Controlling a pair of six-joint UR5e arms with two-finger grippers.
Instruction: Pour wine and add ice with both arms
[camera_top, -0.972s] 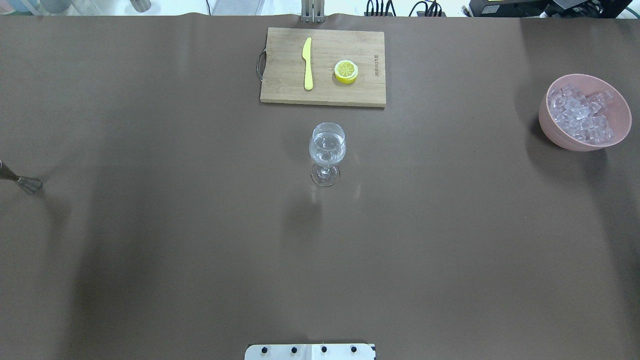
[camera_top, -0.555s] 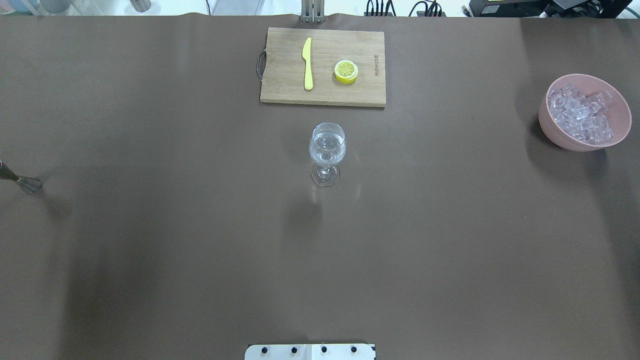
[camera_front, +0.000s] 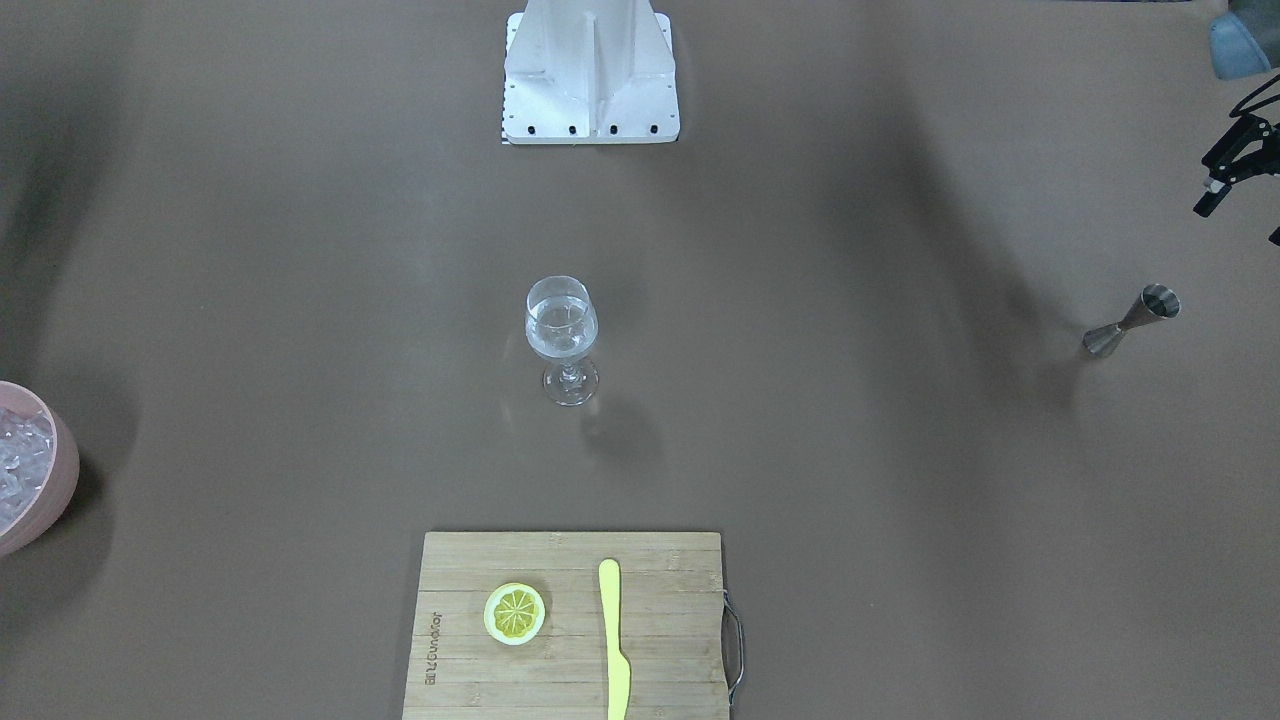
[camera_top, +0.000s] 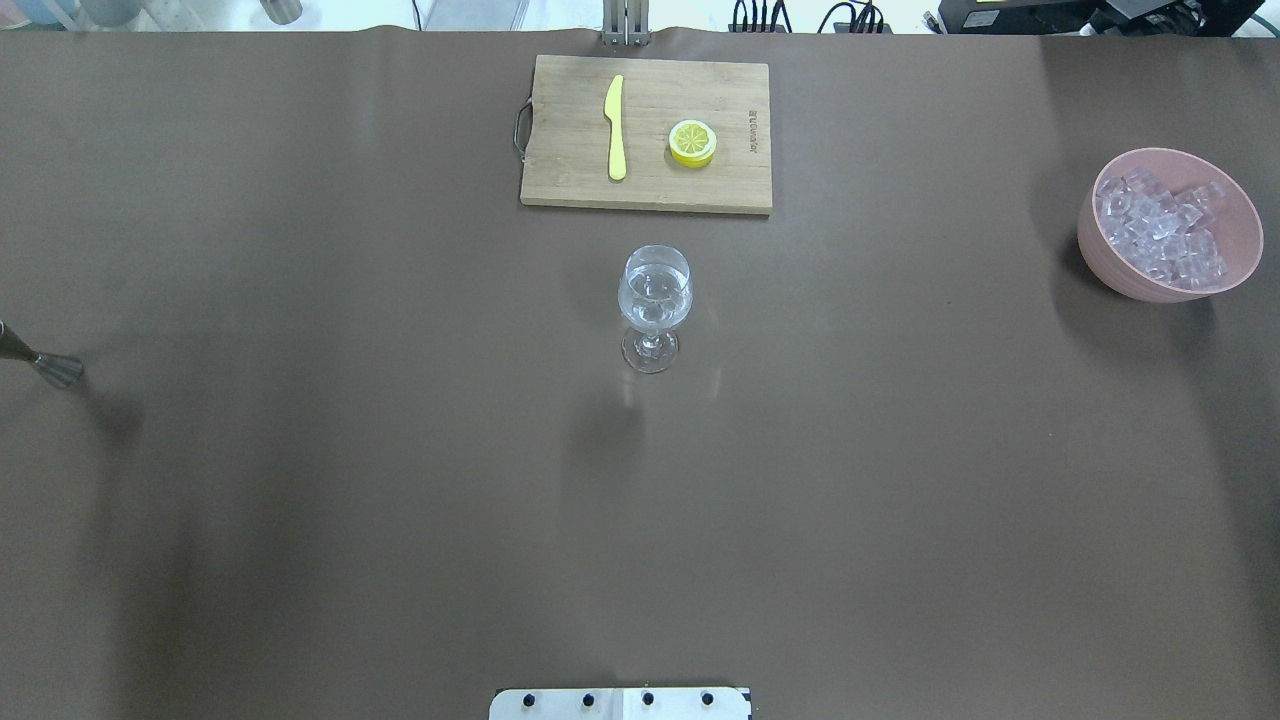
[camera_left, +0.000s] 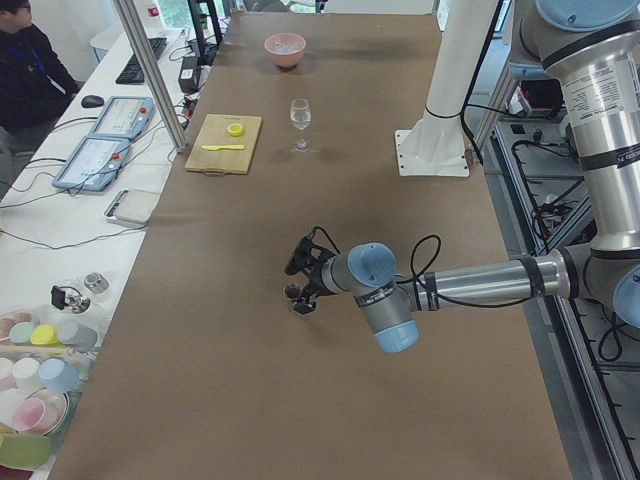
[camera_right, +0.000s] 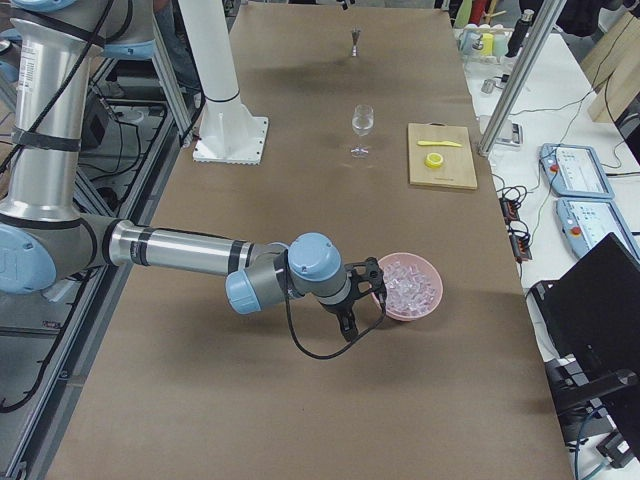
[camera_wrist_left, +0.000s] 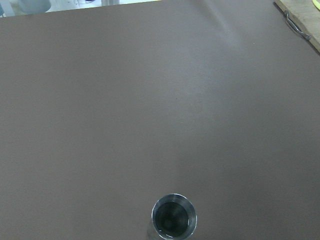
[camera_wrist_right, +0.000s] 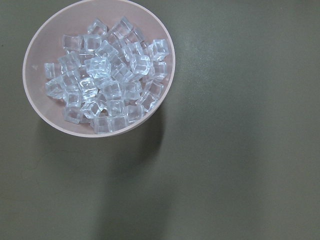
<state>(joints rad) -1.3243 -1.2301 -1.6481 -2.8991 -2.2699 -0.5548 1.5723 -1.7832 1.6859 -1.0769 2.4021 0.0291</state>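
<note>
The brown table (camera_top: 300, 500) fills every view. My left arm (camera_left: 480, 282) reaches across the middle of the left side view. Its left gripper (camera_left: 298, 285) hangs over the steel jigger (camera_wrist_left: 174, 218), which stands upright at the bottom of the left wrist view. My right arm (camera_right: 180, 248) stretches along the lower half of the right side view. The right gripper (camera_right: 362, 305) sits just beside the pink bowl (camera_wrist_right: 34, 59). Both pairs of jaws stand wide open, though neither wrist camera shows them.

The wooden cutting board (camera_top: 570, 190) lies top centre in the overhead view. The stemmed glass (camera_front: 562, 325) stands upright mid-frame. The wine (camera_top: 654, 300) appears to be in the glass already. The ice (camera_wrist_right: 102, 85) is heaped in the bowl, at the upper left of the right wrist view. I cannot tell whether any cube is in the glass.

I judge reaching for the jigger with the left gripper to be the step in hand. The bowl is off-centre under the right wrist, so for the ice pick later I would centre over the heap first. Then I would come straight down on one top cube, jaws just wider than it. These cubes look slick, so I would close gently and lift slowly.
</note>
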